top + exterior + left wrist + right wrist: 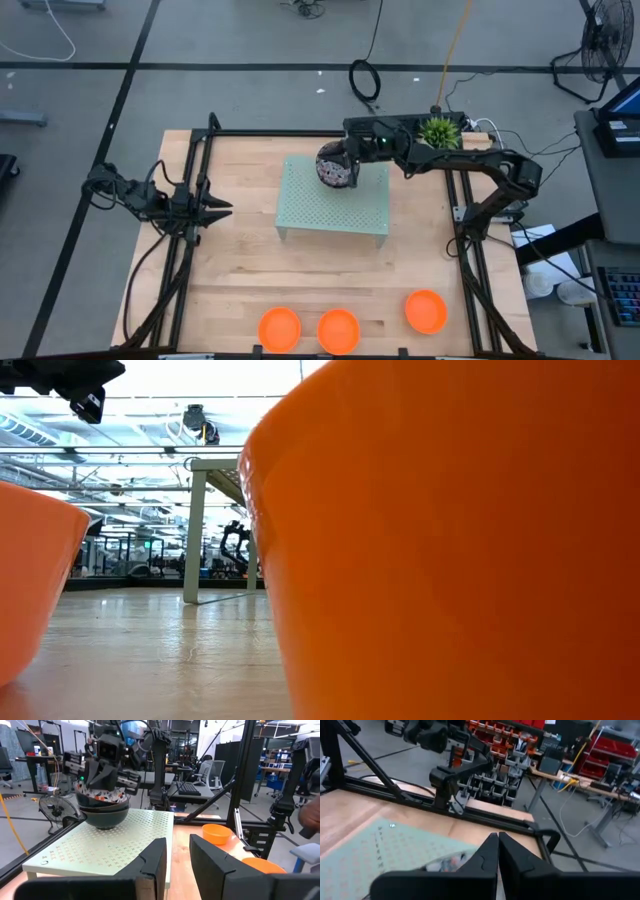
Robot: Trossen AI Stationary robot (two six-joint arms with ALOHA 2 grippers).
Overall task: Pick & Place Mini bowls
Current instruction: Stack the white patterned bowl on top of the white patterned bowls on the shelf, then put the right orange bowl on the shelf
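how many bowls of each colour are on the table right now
orange bowls: 3, in a row along the table's near edge
floral patterned bowls: at least 2 visible, stacked on the pale green perforated rack, with the right gripper shut on the top rim; exact count in the stack unclear
total: at least 5

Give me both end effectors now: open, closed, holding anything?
Left end effector: parked at the table's left side, fingers slightly apart, holding nothing.
Right end effector: closed on the rim of the stacked floral bowls on the green rack.
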